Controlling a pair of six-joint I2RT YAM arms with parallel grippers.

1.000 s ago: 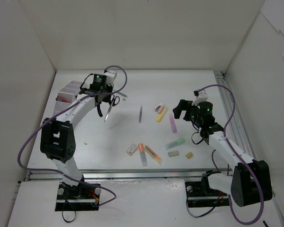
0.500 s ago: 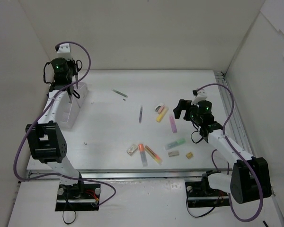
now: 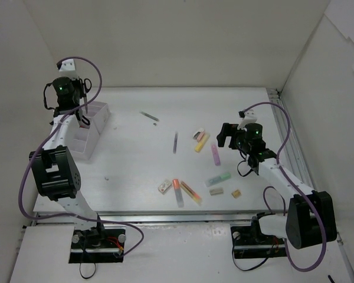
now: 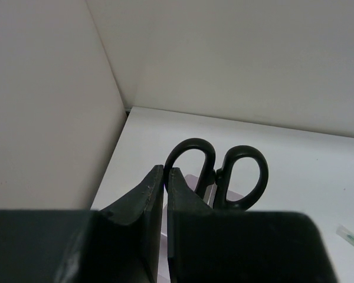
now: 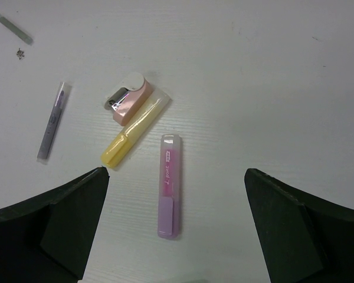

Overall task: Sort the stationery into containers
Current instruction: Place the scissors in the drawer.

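Since the left tool is pressed together and seems to pinch the scissors by 1 of their 2 black loops, the job now is a clean drop into the white organiser at the far left of the worktop. I judge it best to keep the blades pointing down and lower them until the tips sit inside 1 compartment. Only then should the tool spread (a release from too high could bounce the scissors out over the rim). Lifting straight up afterwards should avoid snagging the loops. Which compartment lies under the blades cannot be told.

The right tool hangs spread wide above the pink highlighter, touching nothing.

Compared with 1 second ago, the left arm has swung from the middle-left of the worktop, where the scissors dangled in the air, over to the organiser. The right arm has barely shifted, and the loose items lie as they did.
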